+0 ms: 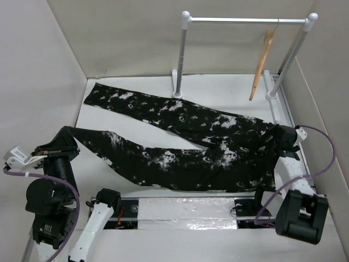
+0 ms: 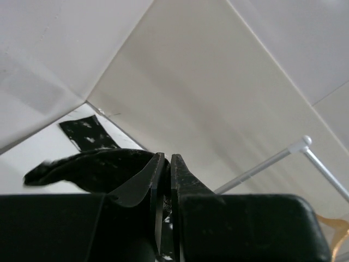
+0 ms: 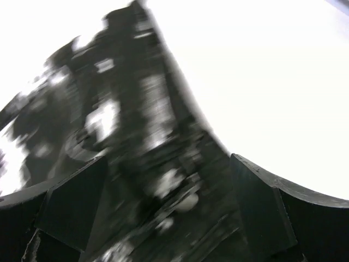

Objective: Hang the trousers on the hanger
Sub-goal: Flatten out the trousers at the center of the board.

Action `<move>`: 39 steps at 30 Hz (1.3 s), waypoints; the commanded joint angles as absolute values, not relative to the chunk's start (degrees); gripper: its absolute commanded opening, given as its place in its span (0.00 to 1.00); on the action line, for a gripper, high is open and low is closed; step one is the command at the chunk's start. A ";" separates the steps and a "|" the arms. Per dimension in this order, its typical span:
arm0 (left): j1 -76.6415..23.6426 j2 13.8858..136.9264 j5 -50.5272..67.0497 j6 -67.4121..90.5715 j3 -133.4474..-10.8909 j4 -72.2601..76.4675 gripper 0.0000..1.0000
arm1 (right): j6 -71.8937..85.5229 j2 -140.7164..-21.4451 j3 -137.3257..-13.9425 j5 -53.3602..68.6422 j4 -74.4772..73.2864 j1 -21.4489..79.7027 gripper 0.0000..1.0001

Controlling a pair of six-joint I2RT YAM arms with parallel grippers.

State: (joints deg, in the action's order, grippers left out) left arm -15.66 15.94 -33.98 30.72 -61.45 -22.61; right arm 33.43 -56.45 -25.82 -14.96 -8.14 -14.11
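Between the pinched left jaws: one black, white-splattered fabric trousers [image 1: 218, 131]; right jaws gape wide over them; one tan wooden hanger [image 1: 260, 68] beyond.

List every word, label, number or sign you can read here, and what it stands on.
No text can be read.
The trousers show only white splatter, no lettering.
The hanger and the rack are bare.
Pale marks on the left arm's base are too small to read.

Even, bright light is cast throughout. Ahead of the right gripper [image 3: 166, 174] the trousers [image 3: 125, 125] are motion-blurred, and the white beyond is overexposed.
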 commanded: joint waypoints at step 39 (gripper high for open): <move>-17.23 12.22 -32.17 29.00 -50.45 -18.28 0.00 | 29.53 -94.41 -69.27 1.68 -5.80 -21.54 0.97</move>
